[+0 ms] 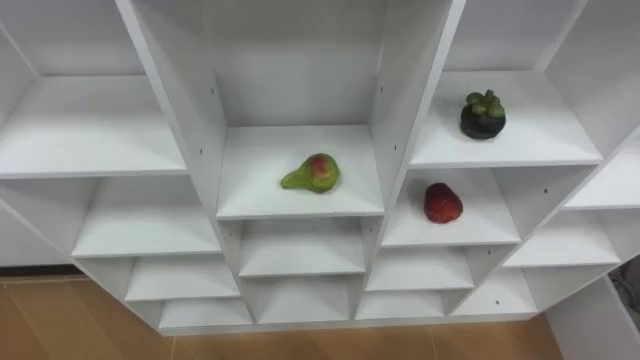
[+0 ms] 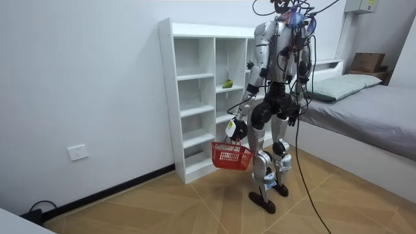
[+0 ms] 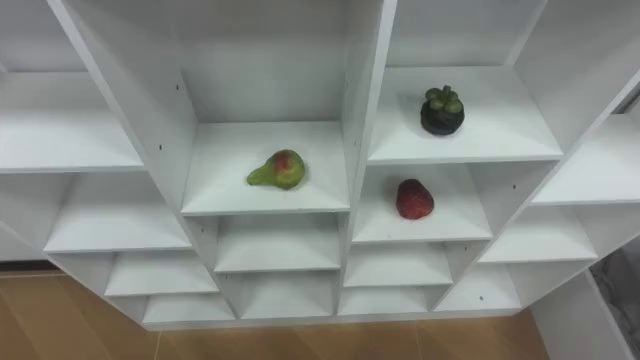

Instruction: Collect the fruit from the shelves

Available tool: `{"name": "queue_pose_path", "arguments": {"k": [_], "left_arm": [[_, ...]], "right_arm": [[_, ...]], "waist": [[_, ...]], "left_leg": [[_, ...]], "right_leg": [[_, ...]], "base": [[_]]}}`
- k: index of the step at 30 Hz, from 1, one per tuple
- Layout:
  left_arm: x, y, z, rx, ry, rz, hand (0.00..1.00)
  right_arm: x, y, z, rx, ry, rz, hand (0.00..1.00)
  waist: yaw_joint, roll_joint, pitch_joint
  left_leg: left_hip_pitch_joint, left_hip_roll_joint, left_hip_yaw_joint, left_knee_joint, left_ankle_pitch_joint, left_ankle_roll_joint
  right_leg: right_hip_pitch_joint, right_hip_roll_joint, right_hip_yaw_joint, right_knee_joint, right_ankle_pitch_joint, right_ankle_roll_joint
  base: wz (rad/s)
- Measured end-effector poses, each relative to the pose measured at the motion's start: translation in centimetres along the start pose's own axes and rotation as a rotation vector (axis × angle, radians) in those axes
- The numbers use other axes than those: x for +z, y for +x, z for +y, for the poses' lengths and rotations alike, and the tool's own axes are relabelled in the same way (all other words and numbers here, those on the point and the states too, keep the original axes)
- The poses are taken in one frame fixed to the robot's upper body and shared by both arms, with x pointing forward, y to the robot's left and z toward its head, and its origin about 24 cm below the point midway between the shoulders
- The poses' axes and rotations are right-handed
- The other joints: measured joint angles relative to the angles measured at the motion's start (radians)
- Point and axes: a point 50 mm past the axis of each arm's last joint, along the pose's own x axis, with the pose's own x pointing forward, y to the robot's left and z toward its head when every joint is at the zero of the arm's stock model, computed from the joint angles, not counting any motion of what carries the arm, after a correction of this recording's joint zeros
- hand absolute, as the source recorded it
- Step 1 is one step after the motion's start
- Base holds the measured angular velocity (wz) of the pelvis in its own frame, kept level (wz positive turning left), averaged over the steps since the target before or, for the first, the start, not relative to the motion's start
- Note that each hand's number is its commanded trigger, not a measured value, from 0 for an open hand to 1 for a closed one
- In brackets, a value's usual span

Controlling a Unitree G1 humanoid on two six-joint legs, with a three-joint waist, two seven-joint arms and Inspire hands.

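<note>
Soft, even light; shelves of the white closet (image 1: 250, 160) cast faint grey shadows inward, and the red basket (image 2: 231, 156) below the fingers of the left hand (image 2: 233, 129) looks evenly lit.

Both eye views look down from the robot's head, near the white wooden shelf unit (image 1: 400, 100), and face its open compartments. They share almost the same shelves, shifted slightly sideways. The room view stands farther off and sees the whole robot before this unit.
</note>
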Motion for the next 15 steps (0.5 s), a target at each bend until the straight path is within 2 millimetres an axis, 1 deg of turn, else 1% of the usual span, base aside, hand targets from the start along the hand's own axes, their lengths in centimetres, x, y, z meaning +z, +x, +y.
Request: {"name": "queue_pose_path", "arguments": {"k": [4,15], "left_arm": [[0.17,0.0,-0.01,0.003,-0.002,-0.014,1.0],[0.19,-0.05,-0.14,0.027,-0.011,-0.021,1.0]], "right_arm": [[-0.06,-0.01,0.03,0.0,0.002,-0.003,0.0],[0.0,-0.01,0.05,0.001,-0.01,-0.004,0.0]], "waist": [[-0.007,0.003,0.0006],[0.001,0.005,0.0013]], "left_leg": [[0.001,0.0,-0.001,0.002,0.0,0.0],[0.001,0.001,0.0,0.0,0.0,0.0]], "right_leg": [[0.004,-0.001,-0.005,0.0,0.0,0.0],[-0.001,0.0,-0.005,0.0,0.0,0.0]], "base": [[0.0],[0.0]]}}
